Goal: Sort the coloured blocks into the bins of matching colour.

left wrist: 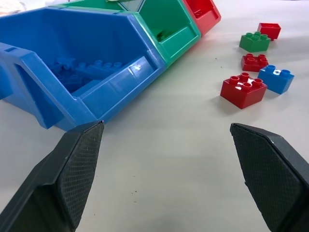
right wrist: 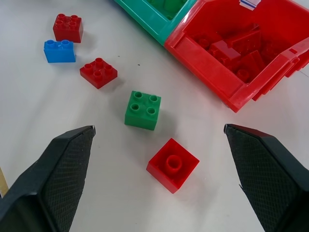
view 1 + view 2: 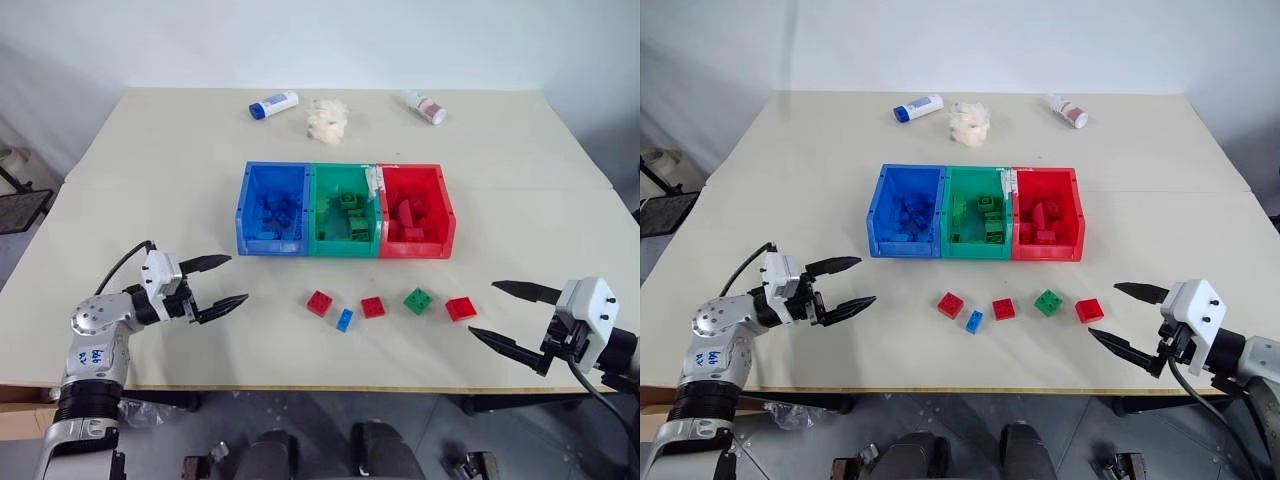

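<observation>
Three joined bins stand mid-table: blue (image 3: 270, 244), green (image 3: 345, 247) and red (image 3: 415, 248), each holding several blocks of its own colour. In front of them five loose blocks lie in a row: red (image 3: 319, 302), small blue (image 3: 345, 320), red (image 3: 373, 307), green (image 3: 419, 300) and red (image 3: 460, 308). My left gripper (image 3: 238, 278) hovers open left of the row, pointing toward it, nothing between its fingers. To the right of the row my right gripper (image 3: 482, 308) is open and empty too, nearest the upturned red block (image 2: 172, 165).
At the table's far side lie two white bottles, one blue-capped (image 3: 273, 104) and one red-labelled (image 3: 424, 107), with a whitish fluffy wad (image 3: 327, 119) between them. The table's front edge (image 3: 330, 386) runs just below the block row.
</observation>
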{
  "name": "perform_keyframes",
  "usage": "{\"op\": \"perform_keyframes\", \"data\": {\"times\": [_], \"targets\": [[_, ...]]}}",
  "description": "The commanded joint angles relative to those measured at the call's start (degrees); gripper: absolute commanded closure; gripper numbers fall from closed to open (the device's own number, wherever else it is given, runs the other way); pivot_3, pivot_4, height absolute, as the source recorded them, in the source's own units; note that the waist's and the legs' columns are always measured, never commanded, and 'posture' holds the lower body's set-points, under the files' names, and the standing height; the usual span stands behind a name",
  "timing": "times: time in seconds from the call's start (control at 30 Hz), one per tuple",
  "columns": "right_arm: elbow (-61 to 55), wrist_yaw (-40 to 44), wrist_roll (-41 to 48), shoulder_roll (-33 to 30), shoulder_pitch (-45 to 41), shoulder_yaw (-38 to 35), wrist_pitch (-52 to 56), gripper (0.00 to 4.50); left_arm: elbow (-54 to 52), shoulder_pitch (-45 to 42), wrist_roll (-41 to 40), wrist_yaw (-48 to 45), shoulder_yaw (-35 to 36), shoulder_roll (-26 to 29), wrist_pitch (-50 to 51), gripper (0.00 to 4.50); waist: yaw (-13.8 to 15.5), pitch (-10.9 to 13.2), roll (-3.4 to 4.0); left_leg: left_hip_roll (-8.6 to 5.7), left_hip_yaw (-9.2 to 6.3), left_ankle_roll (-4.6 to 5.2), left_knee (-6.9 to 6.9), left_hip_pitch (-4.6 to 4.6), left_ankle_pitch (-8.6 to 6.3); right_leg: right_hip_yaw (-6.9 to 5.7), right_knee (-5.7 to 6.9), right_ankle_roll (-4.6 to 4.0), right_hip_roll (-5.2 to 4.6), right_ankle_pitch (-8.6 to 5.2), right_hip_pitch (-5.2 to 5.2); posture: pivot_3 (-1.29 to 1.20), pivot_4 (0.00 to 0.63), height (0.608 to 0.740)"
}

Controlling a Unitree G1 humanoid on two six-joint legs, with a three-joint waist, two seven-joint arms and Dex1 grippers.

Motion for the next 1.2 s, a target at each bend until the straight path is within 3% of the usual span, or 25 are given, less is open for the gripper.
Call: {"op": "perform_keyframes", "data": {"times": [0.03, 0.27, 0.43, 0.73, 0.83, 1.03, 1.2], "targets": [[-0.6, -1.0, 0.3, 0.3, -0.5, -1.6, -0.8, 0.0, -2.1, -0.1, -1.2, 0.1, 0.3, 0.0, 1.2, 0.05, 0.0, 0.0, 0.0, 0.0, 0.0, 0.0, 0.0, 0.0, 0.0, 0.0, 0.0, 0.0, 0.0, 0.0, 0.0, 0.0, 0.15, 0.74], [-1.4, -5.4, 0.2, -0.2, -1.1, -0.5, 4.6, 0.0, -3.9, -1.8, -0.4, 6.5, 0.2, -1.0, 7.5, 0.05, 0.0, 0.0, 0.0, 0.0, 0.0, 0.0, 0.01, 0.0, 0.0, 0.01, 0.01, 0.0, -0.01, 0.0, 0.0, 0.0, 0.15, 0.74], [-2.2, -7.5, -0.9, -1.6, 0.9, -2.2, 9.2, 0.0, -3.4, -2.1, -0.7, 4.4, -0.6, -1.6, 6.3, 0.05, 0.1, 0.0, 0.0, 0.0, 0.0, 0.0, 0.01, 0.0, 0.0, 0.01, 0.01, 0.0, 0.0, 0.0, 0.0, 0.0, 0.15, 0.74], [-3.0, 1.5, -0.4, -3.0, 16.8, -18.5, 9.4, 0.0, 0.2, -4.8, -0.8, -0.4, -1.7, -2.6, 4.3, 0.05, 0.9, 0.0, -0.01, -0.03, 0.0, 0.06, -0.01, 0.02, -0.04, 0.0, -0.09, 0.05, 0.01, 0.03, 0.07, 0.0, 0.15, 0.74], [-3.9, 2.5, -0.4, -3.3, 19.0, -20.1, 9.5, 0.0, 0.5, -5.3, -0.6, -1.2, -1.9, -2.4, 4.7, 0.05, 0.9, 0.0, -0.05, -0.03, 0.02, 0.08, -0.02, 0.03, -0.05, 0.04, -0.11, 0.05, 0.01, 0.03, 0.09, 0.0, 0.15, 0.74], [-7.7, 0.9, 0.0, -4.2, 15.1, -13.2, 12.3, 0.0, -0.9, -4.8, -0.8, -3.2, -2.5, -1.8, 5.0, 0.05, 0.1, 0.0, -0.07, 0.0, 0.06, 0.08, -0.04, 0.22, -0.05, 0.13, -0.08, 0.07, 0.03, 0.04, 0.22, 0.0, 0.15, 0.74], [-6.5, -1.1, -2.1, -5.5, 4.1, 1.2, 15.2, 0.0, -3.6, -2.8, -0.7, -3.7, -3.1, -1.8, 4.9, 0.05, -0.1, 0.0, -0.07, 0.01, 0.04, 0.07, -0.03, 0.24, -0.05, 0.12, -0.07, 0.07, 0.02, 0.04, 0.23, 0.0, 0.15, 0.74]]}}
